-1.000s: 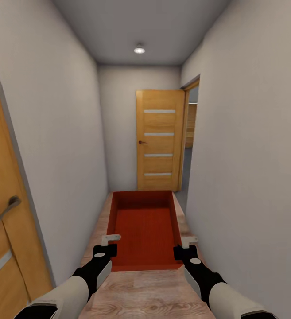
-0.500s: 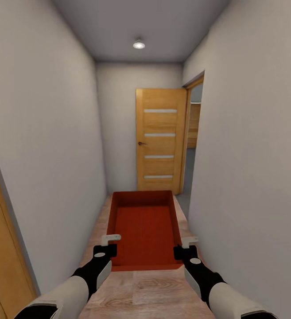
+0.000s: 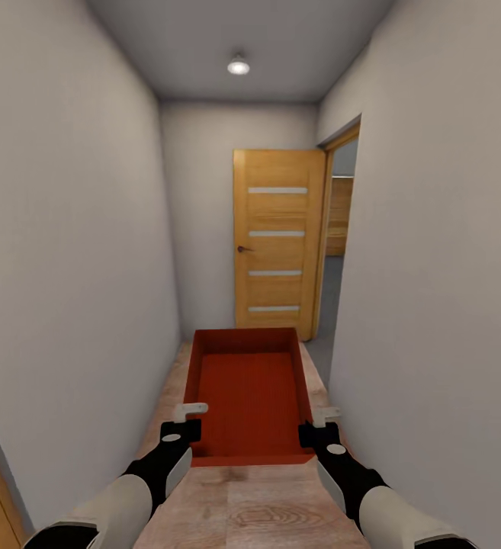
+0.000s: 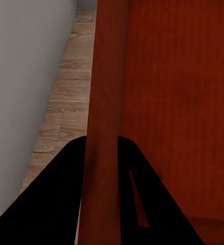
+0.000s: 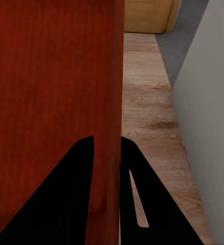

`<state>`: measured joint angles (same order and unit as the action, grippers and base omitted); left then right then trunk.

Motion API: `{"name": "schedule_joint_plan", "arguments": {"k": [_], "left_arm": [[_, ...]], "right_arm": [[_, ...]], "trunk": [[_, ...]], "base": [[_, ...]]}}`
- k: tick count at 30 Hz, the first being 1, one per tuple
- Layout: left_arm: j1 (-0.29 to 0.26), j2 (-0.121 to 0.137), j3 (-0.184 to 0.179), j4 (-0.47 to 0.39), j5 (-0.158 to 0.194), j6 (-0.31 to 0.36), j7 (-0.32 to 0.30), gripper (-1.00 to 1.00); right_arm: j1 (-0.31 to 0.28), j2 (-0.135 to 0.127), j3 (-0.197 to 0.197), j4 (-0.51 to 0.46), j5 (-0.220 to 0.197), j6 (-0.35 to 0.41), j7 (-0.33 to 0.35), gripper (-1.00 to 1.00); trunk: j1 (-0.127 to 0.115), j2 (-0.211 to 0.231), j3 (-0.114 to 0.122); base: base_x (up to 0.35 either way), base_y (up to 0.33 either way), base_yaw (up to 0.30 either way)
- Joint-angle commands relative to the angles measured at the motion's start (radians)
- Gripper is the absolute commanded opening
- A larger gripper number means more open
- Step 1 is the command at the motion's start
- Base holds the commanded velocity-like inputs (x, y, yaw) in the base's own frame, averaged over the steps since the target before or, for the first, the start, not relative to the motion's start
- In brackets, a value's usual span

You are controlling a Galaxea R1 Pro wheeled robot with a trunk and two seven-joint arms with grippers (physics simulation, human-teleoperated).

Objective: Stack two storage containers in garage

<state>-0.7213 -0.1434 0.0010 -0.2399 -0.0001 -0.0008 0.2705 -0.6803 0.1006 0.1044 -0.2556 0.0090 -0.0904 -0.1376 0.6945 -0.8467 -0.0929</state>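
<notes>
Storage container (image 3: 248,396) carried mid-corridor over wood-plank floor (image 3: 250,507), left gripper (image 3: 184,425) and right gripper (image 3: 319,428) each clamped on a side wall; garage not reached, stacking undone.

No text, label, brand, number or sign can be read anywhere in these views. The orange-red storage container (image 3: 246,396) has plain walls with no marking (the same bare red shows up close in both wrist views). The wooden door (image 3: 278,240) at the end of the hallway carries only pale horizontal strips and a handle, no lettering, and the white walls (image 3: 75,267) are blank.
</notes>
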Motion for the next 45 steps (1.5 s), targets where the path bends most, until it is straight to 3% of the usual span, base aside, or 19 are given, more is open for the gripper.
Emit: {"name": "schedule_joint_plan", "arguments": {"k": [1, 45], "left_arm": [[-0.001, 0.044, 0.067, -0.022, -0.012, -0.010, 0.009, -1.00], [-0.001, 0.044, 0.067, -0.022, -0.012, -0.010, 0.009, -1.00]], "right_arm": [[-0.001, -0.001, -0.023, 0.003, -0.006, -0.002, -0.007, -1.00], [-0.001, -0.004, -0.023, 0.003, -0.006, -0.003, -0.007, -1.00]], "trunk": [[0.001, -0.001, -0.002], [0.001, -0.001, -0.002]], "base": [[0.335, 0.000, 0.000], [0.335, 0.000, 0.000]]}}
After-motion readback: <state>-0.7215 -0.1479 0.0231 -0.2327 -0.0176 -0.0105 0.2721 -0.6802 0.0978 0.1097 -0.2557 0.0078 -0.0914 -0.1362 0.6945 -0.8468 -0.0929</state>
